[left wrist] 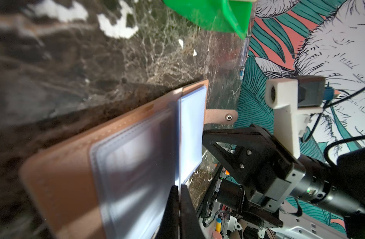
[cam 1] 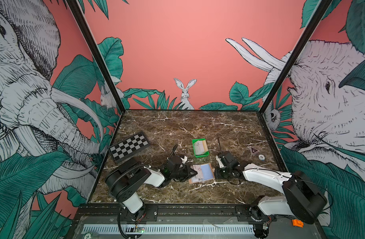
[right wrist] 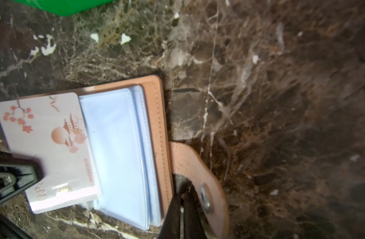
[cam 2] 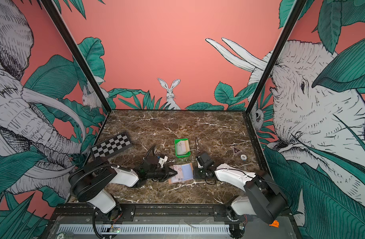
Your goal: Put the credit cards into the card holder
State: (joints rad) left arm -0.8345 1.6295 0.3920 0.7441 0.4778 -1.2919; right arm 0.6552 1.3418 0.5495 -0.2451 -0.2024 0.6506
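Observation:
The tan card holder (cam 1: 206, 175) (cam 2: 184, 173) lies open on the marble, its bluish sleeves (right wrist: 119, 144) facing up. A whitish credit card (right wrist: 49, 144) (cam 1: 196, 170) printed with red blossoms lies over the holder's left page, and my left gripper (left wrist: 179, 189) (cam 1: 195, 172) is shut on its outer edge. More credit cards (cam 1: 199, 147) lean inside the green tray. My right gripper (right wrist: 183, 186) (cam 1: 215, 172) is shut, its tips against the snap strap (right wrist: 198, 175) (left wrist: 220, 118) at the holder's right edge. Whether the strap is pinched is not visible.
The green tray (cam 1: 195, 142) stands just behind the holder. A folded chessboard (cam 1: 128, 146) lies at the left. A round chip (cam 1: 261, 157) and a small triangular piece (cam 1: 254, 150) lie at the right. Walls close in the table (cam 1: 177, 128) on three sides.

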